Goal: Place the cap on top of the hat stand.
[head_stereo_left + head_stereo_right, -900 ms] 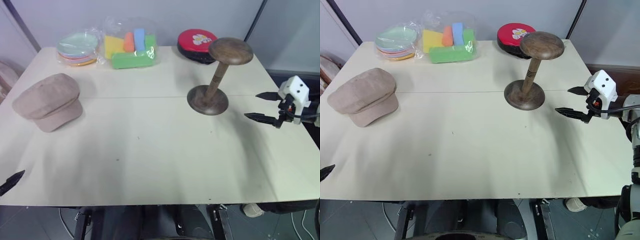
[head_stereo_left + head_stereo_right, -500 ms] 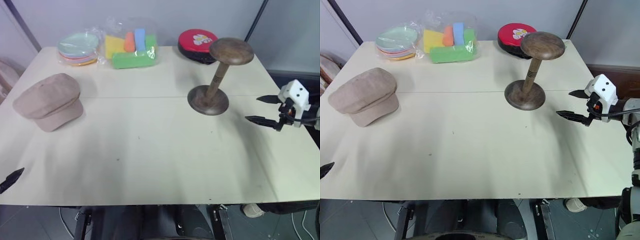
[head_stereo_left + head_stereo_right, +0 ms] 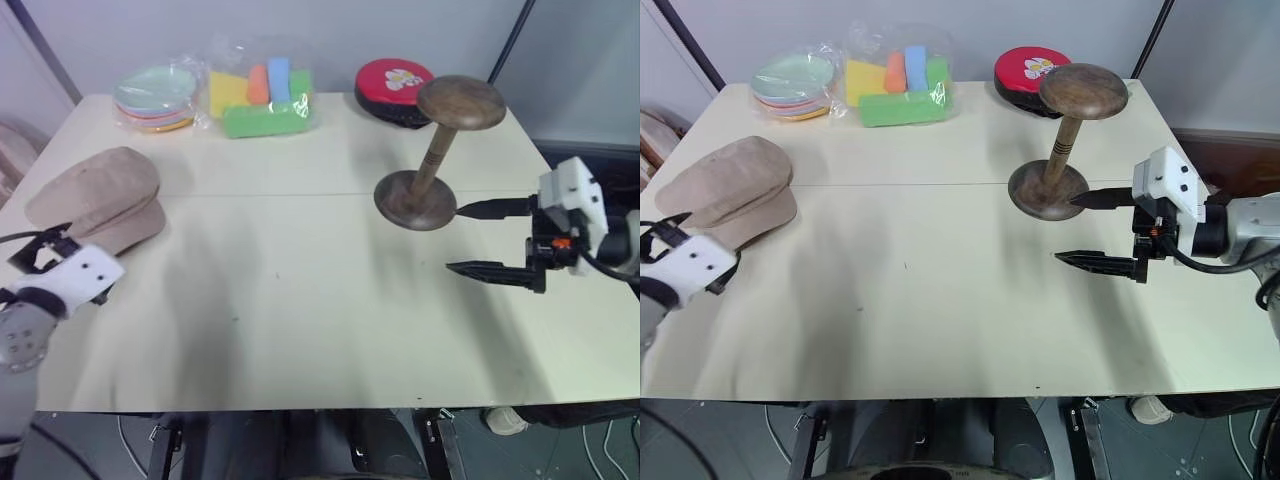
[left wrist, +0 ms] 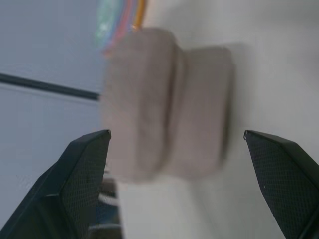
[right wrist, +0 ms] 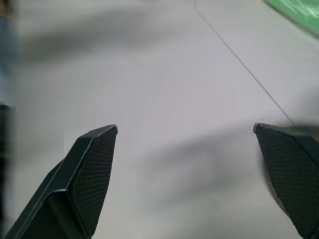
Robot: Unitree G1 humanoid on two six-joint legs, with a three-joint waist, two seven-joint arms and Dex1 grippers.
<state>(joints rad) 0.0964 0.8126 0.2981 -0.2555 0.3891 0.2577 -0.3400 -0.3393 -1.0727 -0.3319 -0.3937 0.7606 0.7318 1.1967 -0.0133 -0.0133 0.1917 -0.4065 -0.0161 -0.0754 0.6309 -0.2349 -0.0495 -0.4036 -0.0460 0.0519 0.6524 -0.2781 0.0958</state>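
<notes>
Cap (image 3: 98, 199) first, at the table's (image 3: 300, 330) left edge: a beige-tan newsboy cap lying crown up, its short brim facing the near edge and a little to the right. Its long axis runs roughly from the near left to the far right. The left gripper (image 3: 665, 238) sits just in front of it, close to the brim, with its two black fingers spread wide and nothing between them; in the left wrist view the cap (image 4: 164, 104) lies ahead, framed between those fingers and not touched.

Along the far edge come a wrapped stack of coloured plates (image 3: 155, 96), a clear bag of foam blocks (image 3: 260, 90) and a red and black round pad (image 3: 395, 88).

Right of centre stands the hat stand (image 3: 440, 150), base flat on the table, the stem looking slightly tilted, its domed top bare. Just right of the base, the right gripper (image 3: 490, 240) hovers with fingers pointing left and spread wide, empty; one fingertip is close to the base's rim.
</notes>
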